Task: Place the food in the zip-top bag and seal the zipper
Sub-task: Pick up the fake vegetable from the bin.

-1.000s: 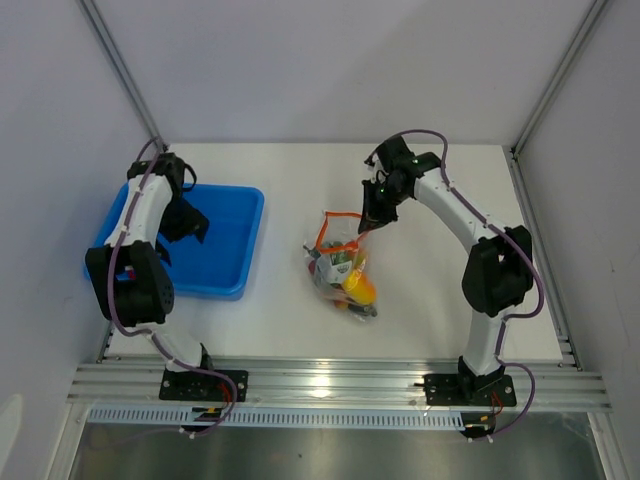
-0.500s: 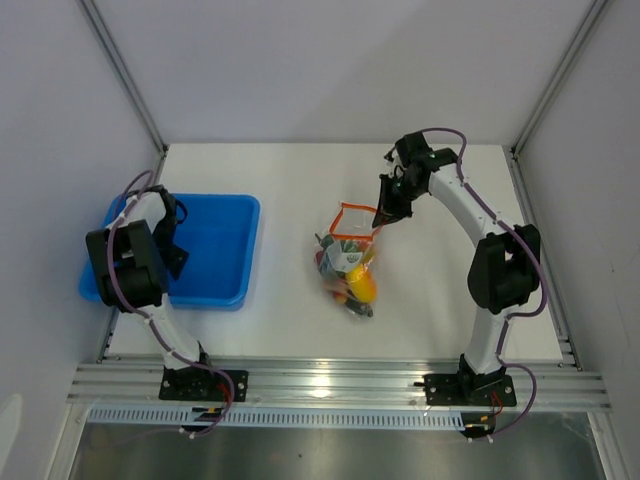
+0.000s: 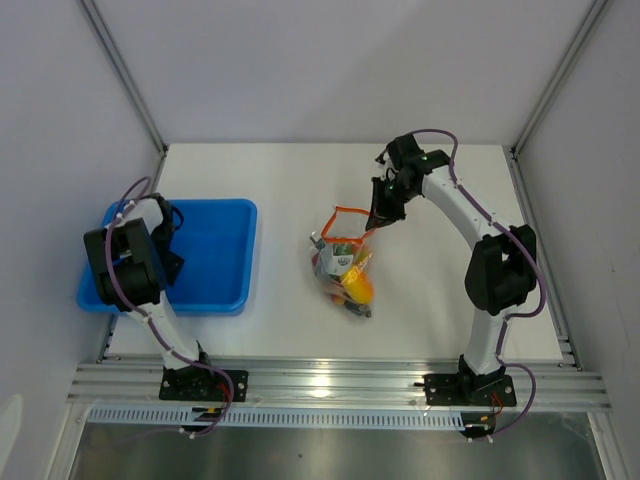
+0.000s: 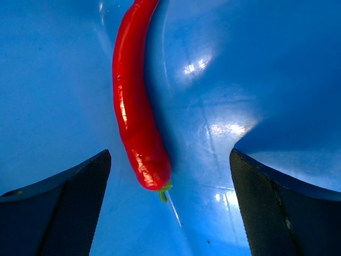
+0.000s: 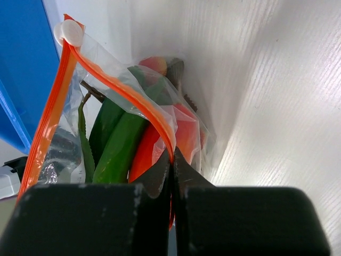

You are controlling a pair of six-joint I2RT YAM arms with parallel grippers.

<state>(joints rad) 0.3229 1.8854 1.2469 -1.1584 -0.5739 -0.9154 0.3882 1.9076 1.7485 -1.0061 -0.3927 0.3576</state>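
White tabletop: right hand pinches zipper of bag; left hand gapes over red pepper in tray.

Middle of the surface is the busy bit. The zip-top bag sits there stuffed with the food. The right hand is pinched onto the zipper at its far corner, with the right arm arcing over the right side.

There's plenty of bare surface behind the bag up to the back wall, plus a strip in front toward the rail. Open lane between the bag and the blue tray too.

Left side is tight. The tray sits out by the left wall with the left arm folded over its left edge. Inside the tray, the left hand has its fingers spread wide. The red pepper lies between them, touching neither.
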